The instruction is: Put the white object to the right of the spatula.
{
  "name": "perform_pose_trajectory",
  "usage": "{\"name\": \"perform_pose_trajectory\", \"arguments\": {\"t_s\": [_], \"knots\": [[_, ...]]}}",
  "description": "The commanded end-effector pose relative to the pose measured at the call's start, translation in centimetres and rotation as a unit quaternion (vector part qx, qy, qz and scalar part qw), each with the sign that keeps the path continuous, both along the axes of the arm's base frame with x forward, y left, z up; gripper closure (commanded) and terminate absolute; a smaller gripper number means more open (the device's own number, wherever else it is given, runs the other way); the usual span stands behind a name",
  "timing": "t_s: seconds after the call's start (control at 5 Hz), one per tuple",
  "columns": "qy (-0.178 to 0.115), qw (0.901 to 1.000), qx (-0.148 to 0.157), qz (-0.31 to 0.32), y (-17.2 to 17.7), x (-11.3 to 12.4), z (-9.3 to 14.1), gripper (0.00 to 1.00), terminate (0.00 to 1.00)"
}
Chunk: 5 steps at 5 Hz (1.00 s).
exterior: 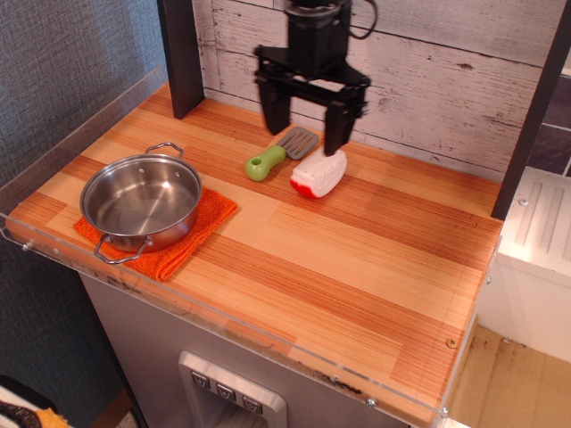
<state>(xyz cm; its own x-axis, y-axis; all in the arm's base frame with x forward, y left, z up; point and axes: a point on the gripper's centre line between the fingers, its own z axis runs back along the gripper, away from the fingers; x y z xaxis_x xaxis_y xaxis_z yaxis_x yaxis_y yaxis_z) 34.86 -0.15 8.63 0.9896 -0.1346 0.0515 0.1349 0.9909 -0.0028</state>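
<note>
The white object, a rounded white block with a red band at its near end, lies on the wooden tabletop just right of the spatula. The spatula has a lime-green handle pointing near-left and a grey slotted blade toward the back wall. My gripper hangs open above and behind both, raised off the table, holding nothing. Its right finger is just above the white object's far end, and its left finger stands beyond the blade.
A steel pan sits on an orange cloth at the left. A dark post stands at the back left. A clear rim edges the table front. A white plank wall is behind.
</note>
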Motion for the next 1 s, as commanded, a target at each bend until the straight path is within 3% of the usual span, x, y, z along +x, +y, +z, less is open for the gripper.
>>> {"name": "perform_pose_trajectory", "arguments": {"t_s": [0.0, 0.6, 0.8], "knots": [[-0.055, 0.9981, 0.026, 0.014, 1.7, -5.6, 2.8, 0.00, 0.00], [-0.038, 0.9985, 0.001, 0.038, 3.0, -6.0, 1.9, 0.00, 0.00], [-0.038, 0.9985, 0.001, 0.038, 3.0, -6.0, 1.9, 0.00, 1.00]]}}
